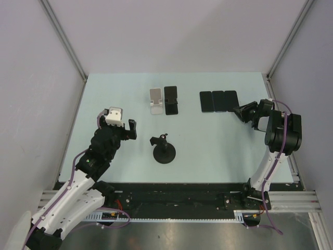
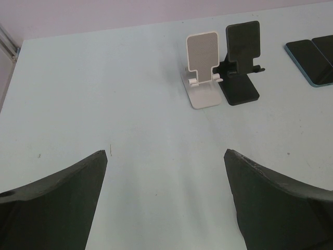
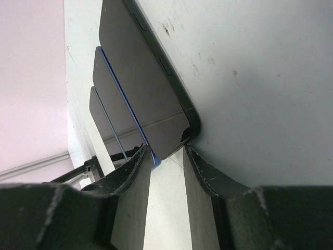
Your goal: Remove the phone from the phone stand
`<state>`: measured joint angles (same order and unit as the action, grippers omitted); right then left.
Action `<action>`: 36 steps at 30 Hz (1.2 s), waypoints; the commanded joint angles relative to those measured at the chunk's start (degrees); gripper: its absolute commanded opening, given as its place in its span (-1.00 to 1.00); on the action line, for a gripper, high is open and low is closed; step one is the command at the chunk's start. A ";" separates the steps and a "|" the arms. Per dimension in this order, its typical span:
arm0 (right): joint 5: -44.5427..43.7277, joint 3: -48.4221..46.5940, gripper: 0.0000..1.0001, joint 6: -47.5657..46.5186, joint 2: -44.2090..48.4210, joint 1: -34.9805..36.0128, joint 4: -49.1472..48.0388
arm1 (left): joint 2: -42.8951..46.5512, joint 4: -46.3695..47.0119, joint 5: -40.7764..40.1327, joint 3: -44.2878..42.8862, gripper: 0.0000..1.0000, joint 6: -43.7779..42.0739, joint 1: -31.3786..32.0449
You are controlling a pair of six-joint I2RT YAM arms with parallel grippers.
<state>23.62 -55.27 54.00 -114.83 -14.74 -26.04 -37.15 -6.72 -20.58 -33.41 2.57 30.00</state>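
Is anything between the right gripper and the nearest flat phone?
Nothing visible. The right gripper sits at the nearest phone, whose corner lies in the gap between its fingers, over the table.

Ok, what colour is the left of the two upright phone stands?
The left phone stand is white; the left wrist view shows it best.

Left wrist cam cuts off the flat phones [image 2: 312, 57] by the bench's far edge. On the right wrist cam the nearest phone [image 3: 151, 94] runs off the top, and I can't tell if the right gripper [image 3: 166, 156] actually touches its corner.
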 commanded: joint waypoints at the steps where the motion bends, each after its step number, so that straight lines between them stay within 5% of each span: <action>1: -1.64 -0.02 -0.27 -1.35 0.30 0.33 0.55 | -0.12 1.97 0.54 0.36 1.00 -0.55 0.24; 11: -4.01 -0.02 -0.06 -13.03 13.56 0.42 12.66 | -0.21 2.68 7.47 0.01 1.00 0.51 0.32; 19: -5.24 -0.02 0.64 -27.79 32.89 2.17 25.86 | -2.14 3.91 23.45 -0.95 1.00 -2.39 0.41; 25: -8.05 -0.02 0.86 -37.03 47.82 6.65 38.59 | -3.19 3.82 31.37 -3.24 1.00 -1.52 0.50; 36: -16.92 0.25 0.99 -45.38 64.19 18.25 47.49 | -3.64 3.65 40.80 -2.98 1.00 18.51 2.78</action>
<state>12.23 -54.94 13.23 -54.41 0.43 17.45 -40.84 -4.64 16.21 -34.83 11.18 31.73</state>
